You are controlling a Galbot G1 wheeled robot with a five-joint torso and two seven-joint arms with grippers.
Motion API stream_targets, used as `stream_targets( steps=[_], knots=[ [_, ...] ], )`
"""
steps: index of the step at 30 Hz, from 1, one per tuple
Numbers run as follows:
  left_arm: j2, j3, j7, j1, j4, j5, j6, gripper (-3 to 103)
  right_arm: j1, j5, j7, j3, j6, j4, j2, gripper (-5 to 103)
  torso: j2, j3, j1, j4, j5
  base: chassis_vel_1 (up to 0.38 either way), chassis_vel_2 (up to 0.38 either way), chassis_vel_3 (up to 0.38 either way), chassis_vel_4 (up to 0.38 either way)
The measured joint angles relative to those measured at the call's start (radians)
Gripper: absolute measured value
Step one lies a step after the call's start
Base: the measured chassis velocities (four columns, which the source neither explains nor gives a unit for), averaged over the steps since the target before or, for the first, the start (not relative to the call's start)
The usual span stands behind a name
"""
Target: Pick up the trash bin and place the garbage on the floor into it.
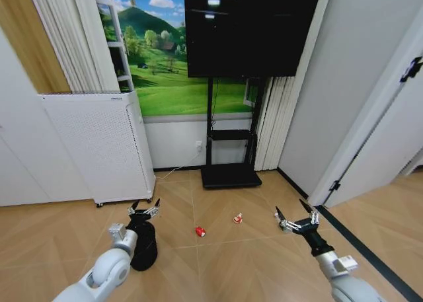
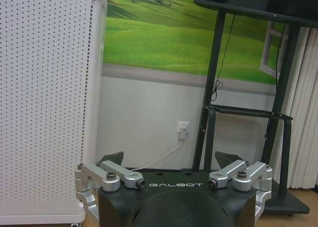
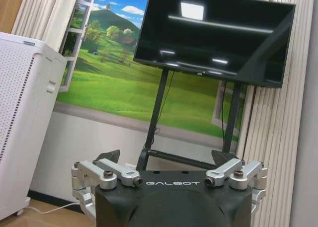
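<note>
Left claw (image 1: 144,208) is spread open, fingers apart, nothing between them, hovering over the floor (image 1: 251,262) just in front of the white perforated cabinet (image 1: 92,147). The trash bin (image 1: 143,246) stands upright on the floor directly at the claw's 6 o'clock in the head view, close under the left forearm, which overlaps its left side; I cannot tell whether arm and bin touch. The claw tips sit just above the bin's top edge and are not around it. Right claw (image 1: 295,217) is also spread open and empty, held out at about the same height on the other side, near the dark strip at the wall's foot. Garbage: one red item (image 1: 200,231) lies on the floor at roughly 4 o'clock from the left claw, near the bin but clear of it; a second red-and-white item (image 1: 237,217) lies further right, at about 9 o'clock from the right claw and well apart from it. Both pieces lie between the two claws. Behind them the TV stand (image 1: 230,173) carries a dark TV (image 1: 248,28) against a green landscape mural (image 1: 168,77). Left wrist view: open fingers (image 2: 114,160) point at the wall, cabinet side and a wall socket (image 2: 183,129) with a white cable. Right wrist view: open fingers (image 3: 110,156) face the TV and stand.
</note>
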Motion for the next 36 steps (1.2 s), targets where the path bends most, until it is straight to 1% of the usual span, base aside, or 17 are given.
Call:
stream_targets(
  steps=[2, 6, 10, 11, 12, 13, 16, 17, 19, 20, 22, 23, 26, 30, 31, 36],
  knots=[
    [-0.007, 0.002, 0.000, 0.002, 0.002, 0.002, 0.000, 100, -0.004, -0.007, -0.017, 0.009, 0.002, -0.012, 0.003, 100, 0.000, 0.000, 0.000, -0.0002, -0.0009, -0.029, 0.031, 0.004, -0.016],
    [-0.012, 0.005, 0.000, 0.001, 0.006, 0.006, 0.000, 100, -0.007, -0.017, -0.022, 0.011, 0.004, -0.016, 0.005, 100, 0.000, 0.000, 0.001, -0.0003, -0.0003, -0.046, 0.104, 0.054, -0.142],
    [-0.014, 0.008, 0.000, -0.005, 0.013, 0.007, 0.000, 100, 0.002, -0.043, 0.003, -0.002, 0.006, -0.020, 0.013, 100, 0.000, 0.001, 0.001, -0.0003, -0.0009, -0.027, 0.274, 0.041, -0.269],
    [-0.015, 0.008, 0.000, -0.007, 0.015, 0.007, 0.000, 100, 0.007, -0.056, 0.019, -0.011, 0.009, -0.021, 0.016, 100, 0.000, 0.001, 0.001, 0.0007, 0.0003, 0.009, 0.339, 0.030, -0.358],
    [-0.015, 0.008, 0.000, -0.007, 0.015, 0.007, 0.000, 100, 0.007, -0.056, 0.019, -0.011, 0.009, -0.021, 0.016, 100, 0.000, 0.001, 0.001, 0.0007, 0.0003, 0.009, 0.339, 0.030, -0.358],
    [-0.016, 0.008, 0.000, -0.007, 0.019, 0.008, 0.000, 100, 0.008, -0.062, 0.031, -0.018, 0.012, -0.021, 0.020, 100, 0.000, 0.001, 0.001, 0.0001, -0.0005, -0.003, 0.388, 0.030, -0.336],
    [-0.018, 0.009, 0.000, -0.007, 0.024, 0.010, 0.000, 100, 0.008, -0.070, 0.041, -0.024, 0.012, -0.020, 0.026, 100, 0.000, 0.001, 0.001, 0.0002, -0.0017, 0.001, 0.359, 0.022, -0.333],
    [-0.022, 0.009, 0.001, -0.007, 0.027, 0.011, -0.001, 100, 0.009, -0.077, 0.047, -0.029, 0.014, -0.022, 0.032, 100, -0.001, 0.001, 0.002, 0.0008, -0.0004, -0.003, 0.272, 0.001, -0.219],
    [-0.024, 0.009, 0.001, -0.008, 0.029, 0.012, -0.003, 100, 0.009, -0.081, 0.050, -0.031, 0.015, -0.024, 0.035, 100, -0.001, 0.001, 0.002, 0.0008, -0.0001, -0.003, 0.175, 0.019, -0.219],
    [-0.029, 0.010, 0.003, -0.008, 0.032, 0.013, -0.007, 100, 0.008, -0.088, 0.054, -0.033, 0.017, -0.026, 0.040, 100, -0.001, 0.001, 0.002, -0.0005, -0.0015, -0.017, 0.175, 0.024, -0.094],
    [-0.030, 0.010, 0.005, -0.008, 0.033, 0.014, -0.008, 100, 0.007, -0.092, 0.054, -0.033, 0.019, -0.027, 0.043, 100, -0.001, 0.001, 0.002, -0.0001, -0.0014, -0.003, 0.020, 0.024, -0.094],
    [-0.032, 0.010, 0.013, -0.009, 0.036, 0.018, -0.011, 100, 0.005, -0.097, 0.055, -0.034, 0.023, -0.029, 0.048, 100, -0.001, 0.001, 0.001, -0.0002, 0.0000, 0.012, -0.057, 0.007, 0.004],
    [-0.032, 0.010, 0.026, -0.010, 0.039, 0.025, -0.014, 100, 0.002, -0.101, 0.055, -0.036, 0.030, -0.033, 0.055, 100, 0.000, 0.000, 0.001, -0.0007, -0.0006, 0.011, -0.082, -0.001, 0.095],
    [-0.030, 0.012, 0.033, -0.010, 0.043, 0.034, -0.014, 100, -0.001, -0.113, 0.053, -0.038, 0.039, -0.035, 0.063, 100, 0.000, 0.000, 0.000, -0.0005, 0.0000, -0.005, -0.078, 0.010, 0.097],
    [-0.030, 0.014, 0.033, -0.011, 0.048, 0.036, -0.015, 100, -0.004, -0.120, 0.052, -0.037, 0.041, -0.036, 0.068, 100, 0.000, 0.000, 0.001, -0.0003, -0.0007, 0.000, 0.000, 0.000, 0.000],
    [-0.029, 0.015, 0.032, -0.009, 0.057, 0.037, -0.014, 100, -0.009, -0.147, 0.051, -0.035, 0.042, -0.047, 0.081, 100, 0.000, 0.000, 0.001, 0.0000, -0.0007, 0.003, 0.010, 0.002, -0.003]
  ],
)
